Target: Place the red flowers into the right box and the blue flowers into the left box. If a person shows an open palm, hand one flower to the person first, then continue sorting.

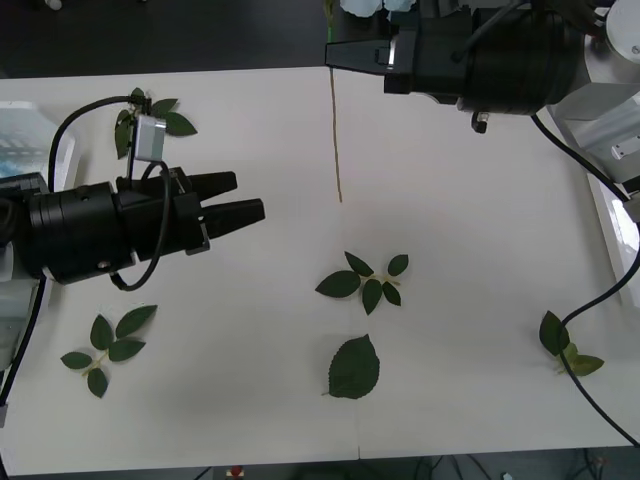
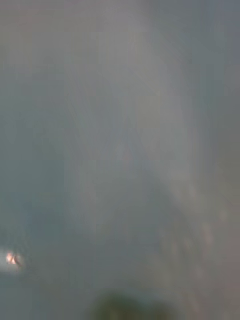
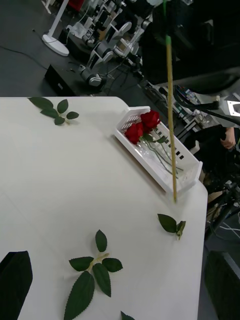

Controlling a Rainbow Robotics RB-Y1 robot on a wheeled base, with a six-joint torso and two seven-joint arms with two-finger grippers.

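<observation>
My right gripper [image 1: 336, 56] is raised over the table's far edge, shut on the stem of a blue flower. Its pale bloom [image 1: 362, 5] peeks in at the top and the long thin stem [image 1: 336, 140] hangs straight down. In the left wrist view the same stem [image 3: 170, 115] hangs in front of the right box [image 3: 165, 181], which holds two red flowers [image 3: 142, 127]. My left gripper [image 1: 238, 198] hovers over the table's left half, open and holding nothing, its fingers [image 3: 15, 277] black. The left box [image 1: 40, 118] is at the left edge. The right wrist view is a blur.
Loose leaf sprigs lie on the white table: one in the middle [image 1: 365, 280], a single big leaf [image 1: 353, 368] nearer the front, one at the front left [image 1: 105, 350], one at the back left [image 1: 160, 112] and one at the right [image 1: 565, 345]. A black cable [image 1: 600, 300] trails over the right side.
</observation>
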